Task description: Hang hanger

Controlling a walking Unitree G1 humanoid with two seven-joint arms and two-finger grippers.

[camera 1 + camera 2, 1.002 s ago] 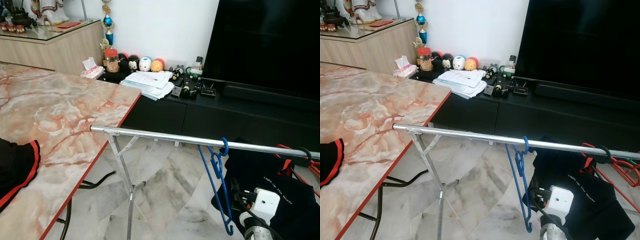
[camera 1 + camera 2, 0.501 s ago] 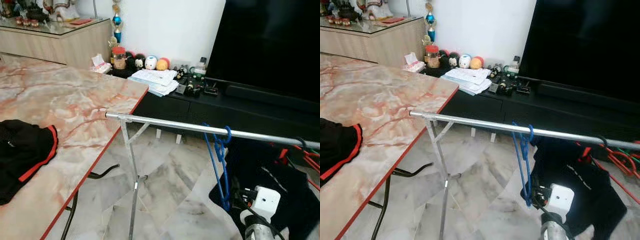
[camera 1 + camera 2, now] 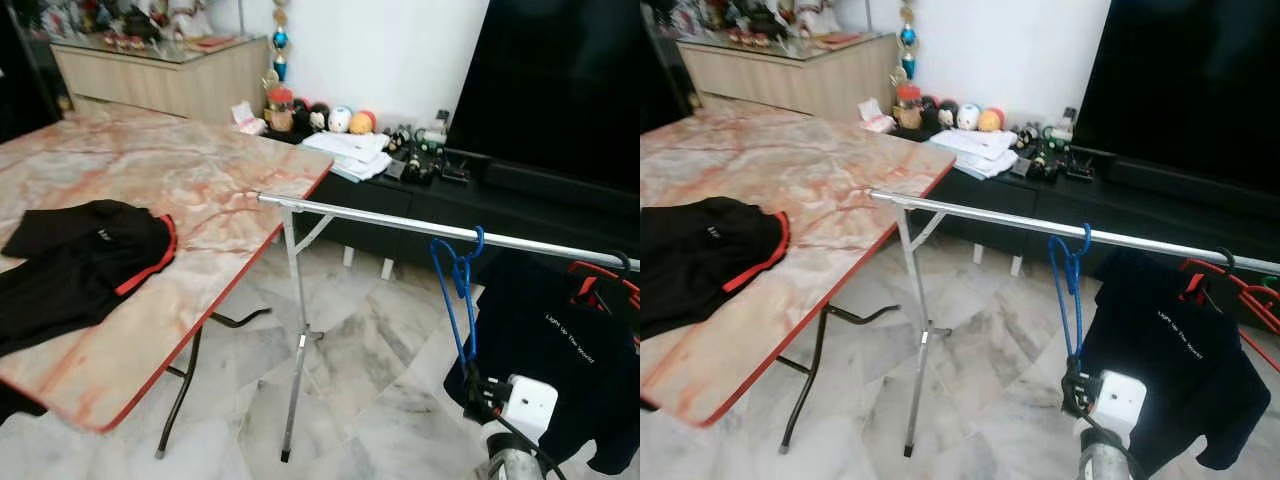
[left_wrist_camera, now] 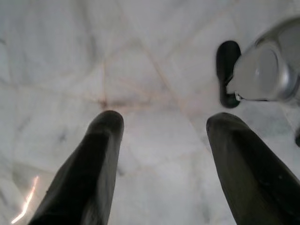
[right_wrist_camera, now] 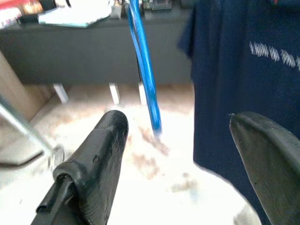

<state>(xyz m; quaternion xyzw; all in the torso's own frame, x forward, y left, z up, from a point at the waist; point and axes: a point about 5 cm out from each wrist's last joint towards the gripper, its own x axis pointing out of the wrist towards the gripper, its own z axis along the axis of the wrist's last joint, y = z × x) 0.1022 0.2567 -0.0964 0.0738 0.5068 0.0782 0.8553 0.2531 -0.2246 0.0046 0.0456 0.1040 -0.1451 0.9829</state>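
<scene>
White lettering runs slantwise down the chest of the dark T-shirt [image 3: 560, 350] hanging from the metal rail [image 3: 400, 224]; it seems to read "Light Up The World" (small and tilted, so not certain). A small pale mark on the black garment [image 3: 80, 250] on the table [image 3: 230, 190] is unreadable.

Both head views look forward and down, sharing the tabletop [image 3: 200, 190] at left and the rail [image 3: 400, 225] across the middle. The left wrist view faces the floor [image 4: 154, 70] closely; the right wrist view faces the blue hanger [image 5: 143, 61] nearby.
</scene>
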